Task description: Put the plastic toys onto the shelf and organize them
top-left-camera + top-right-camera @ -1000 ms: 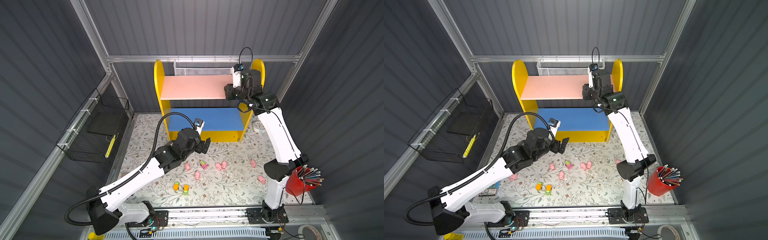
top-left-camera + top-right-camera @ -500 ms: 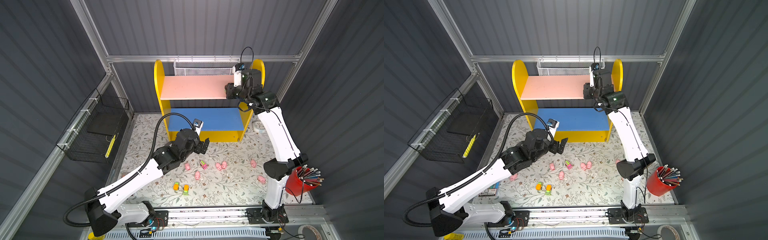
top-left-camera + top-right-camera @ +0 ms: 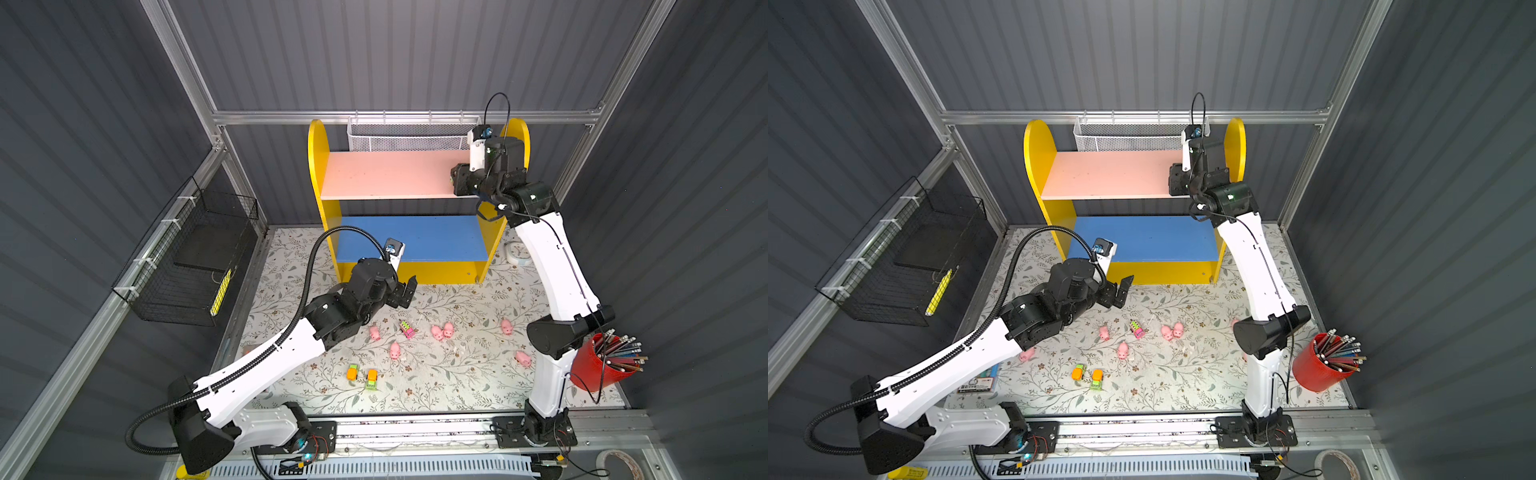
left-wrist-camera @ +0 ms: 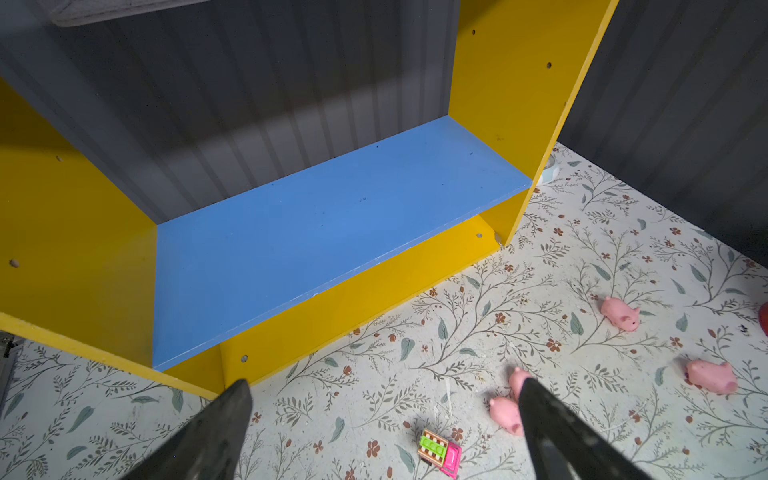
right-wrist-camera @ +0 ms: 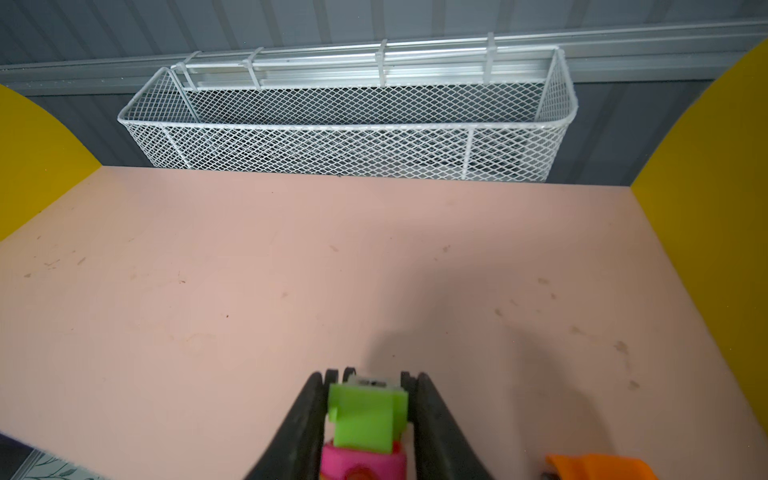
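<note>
Right hand (image 5: 368, 376) clamps green-pink toy car (image 5: 365, 415) near front edge of pink board (image 5: 291, 270), may roll off on release; left hand (image 4: 382, 386) wide, empty.

The shelf (image 3: 318, 166) has yellow round-topped sides, a pink top board (image 3: 386, 174) and a blue low board (image 3: 415, 239). A green and pink toy car (image 5: 365, 419) is pinched in the right gripper (image 5: 368, 376), above the pink board's front edge near its right end. An orange toy (image 5: 594, 467) lies just beside it. Pink pigs (image 3: 395, 350) lie scattered across the middle of the flowery mat (image 3: 457, 374), with a pink and green car (image 3: 407, 329) among them. An orange car (image 3: 352, 372) and a yellow-green car (image 3: 371, 379) sit side by side nearer the mat's front edge.
</note>
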{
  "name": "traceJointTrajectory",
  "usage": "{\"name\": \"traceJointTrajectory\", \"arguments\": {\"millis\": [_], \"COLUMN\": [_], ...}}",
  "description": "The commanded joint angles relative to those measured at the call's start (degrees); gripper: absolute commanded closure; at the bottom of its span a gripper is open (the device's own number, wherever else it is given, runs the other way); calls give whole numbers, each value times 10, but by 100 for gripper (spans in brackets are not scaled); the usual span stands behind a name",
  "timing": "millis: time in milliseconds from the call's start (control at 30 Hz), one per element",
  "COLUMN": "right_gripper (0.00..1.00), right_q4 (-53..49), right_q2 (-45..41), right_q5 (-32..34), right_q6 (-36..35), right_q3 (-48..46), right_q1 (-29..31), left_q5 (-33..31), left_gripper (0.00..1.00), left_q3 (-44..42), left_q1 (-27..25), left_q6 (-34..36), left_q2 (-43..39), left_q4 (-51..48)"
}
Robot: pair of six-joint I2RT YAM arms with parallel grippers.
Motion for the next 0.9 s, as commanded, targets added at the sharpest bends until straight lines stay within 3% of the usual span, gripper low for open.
{"name": "traceJointTrajectory", "arguments": {"millis": [0,867], "right_gripper": [65,59], "right_q4": [-14,-10], "right_q2": [16,19], "right_q5": [-7,-8], "right_q6": [10,23], "right_q3": [7,18], "right_q1": [-4,-9], "left_q5": [-9,-15], "left_gripper": [0,0], "left_q3": [-4,-1], "left_q1": [-3,-3], "left_q6": [13,19], "left_q2": [-14,-29], "left_q4": [5,-3]}}
